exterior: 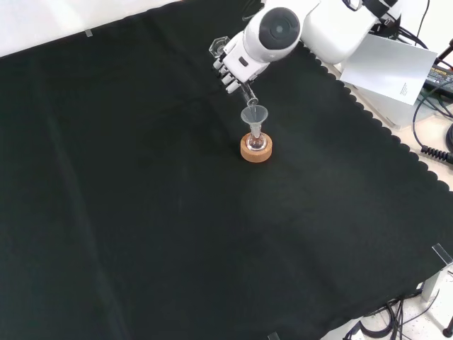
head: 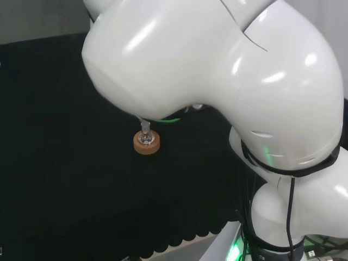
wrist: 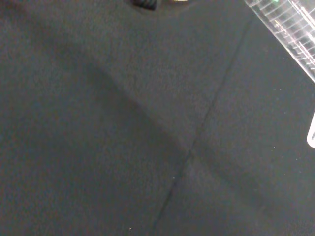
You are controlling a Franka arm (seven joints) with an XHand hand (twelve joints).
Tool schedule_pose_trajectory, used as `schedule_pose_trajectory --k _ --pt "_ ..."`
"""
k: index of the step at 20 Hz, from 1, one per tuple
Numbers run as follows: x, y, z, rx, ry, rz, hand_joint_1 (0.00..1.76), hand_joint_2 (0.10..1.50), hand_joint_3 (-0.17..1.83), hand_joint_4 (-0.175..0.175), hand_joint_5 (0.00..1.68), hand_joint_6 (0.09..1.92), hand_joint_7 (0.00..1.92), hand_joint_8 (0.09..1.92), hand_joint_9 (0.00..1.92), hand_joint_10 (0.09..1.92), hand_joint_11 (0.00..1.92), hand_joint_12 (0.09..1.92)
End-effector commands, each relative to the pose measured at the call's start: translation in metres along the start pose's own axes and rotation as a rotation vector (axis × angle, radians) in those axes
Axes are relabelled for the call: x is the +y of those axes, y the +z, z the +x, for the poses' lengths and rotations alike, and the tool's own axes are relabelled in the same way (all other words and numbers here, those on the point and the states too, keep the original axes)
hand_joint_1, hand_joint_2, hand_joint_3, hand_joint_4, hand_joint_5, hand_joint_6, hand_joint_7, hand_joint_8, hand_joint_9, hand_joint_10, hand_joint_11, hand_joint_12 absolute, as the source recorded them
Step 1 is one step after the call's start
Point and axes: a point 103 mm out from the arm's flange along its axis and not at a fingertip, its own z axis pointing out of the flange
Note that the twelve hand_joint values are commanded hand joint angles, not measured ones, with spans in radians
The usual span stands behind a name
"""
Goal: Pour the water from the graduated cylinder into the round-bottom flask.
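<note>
In the front view, a small round-bottom flask (exterior: 255, 142) sits on a cork ring (exterior: 255, 151) with a clear funnel (exterior: 255, 113) in its neck. The hand (exterior: 231, 65) is just above and behind it, fingers curled round a clear graduated cylinder (exterior: 247, 91). The cylinder is tilted, its mouth down over the funnel and its hexagonal foot (exterior: 218, 46) raised at the back. In the wrist view, the cylinder's marked wall (wrist: 290, 24) shows close up. In the head view, the cork ring (head: 146, 144) and flask neck (head: 145, 128) show below the arm's big white link, which covers the hand.
The arm's white links (exterior: 333, 25) reach in from the front view's top right. A white sheet (exterior: 388, 67) and cables (exterior: 433, 106) lie beyond the cloth's scalloped edge (exterior: 368, 117) at the right. Bare black cloth (exterior: 141, 212) spreads left of and in front of the flask.
</note>
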Motion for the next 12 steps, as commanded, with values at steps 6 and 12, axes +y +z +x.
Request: schedule_pose_trajectory --k 6,12 --pt "-0.007 0.009 -0.024 0.325 0.053 -0.14 1.25 1.06 0.0 0.022 1.07 0.95 1.17 0.66 1.48 0.09 1.23 0.7" --pt "-0.007 0.012 -0.031 0.487 0.061 -0.223 1.25 1.06 0.0 0.022 1.07 0.96 1.17 0.67 1.48 0.09 1.23 0.7"
